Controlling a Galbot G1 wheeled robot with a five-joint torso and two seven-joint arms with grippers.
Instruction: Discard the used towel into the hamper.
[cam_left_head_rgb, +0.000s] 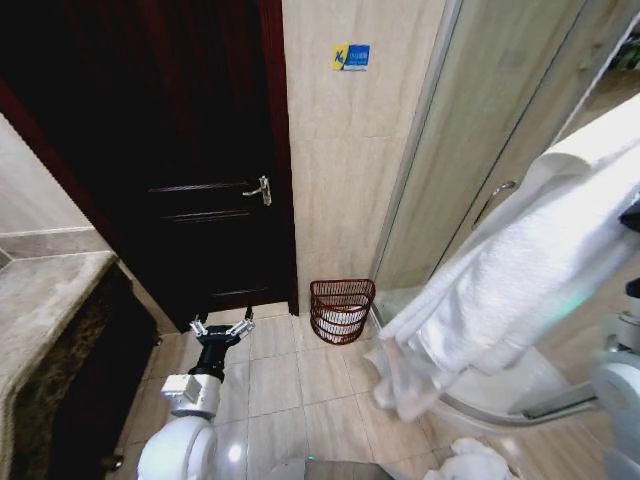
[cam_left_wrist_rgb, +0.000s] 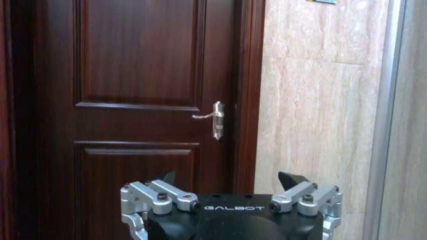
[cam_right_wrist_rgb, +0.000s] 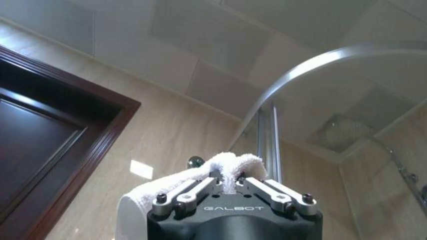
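Open tiled floor (cam_left_head_rgb: 300, 385) ahead, hemmed on the left by a stone-topped surface (cam_left_head_rgb: 45, 300) and a dark wooden door (cam_left_head_rgb: 190, 150), on the right by the curved shower enclosure rail (cam_left_head_rgb: 480, 415) and glass. Hamper (cam_left_head_rgb: 341, 310) standing on the floor against the beige wall (cam_left_head_rgb: 345, 170), just right of the door frame, rim up and free of clutter. Left end effector (cam_left_head_rgb: 222, 327) held low over the tiles, left of the hamper and well apart from it, fingers spread wide with nothing between them; in the left wrist view (cam_left_wrist_rgb: 233, 180) aimed at the door panel and its metal handle (cam_left_wrist_rgb: 212, 119). Right end effector (cam_right_wrist_rgb: 230, 182) raised high at the right, pointed up toward the ceiling, fingers clamped on a fold of the white towel (cam_right_wrist_rgb: 230, 165). Towel (cam_left_head_rgb: 520, 270) draping down in a long swath at the right of the head view, its lower end hanging above the floor, right of the hamper and not touching it. More white cloth (cam_left_head_rgb: 470, 462) lying on the floor by the shower rail.
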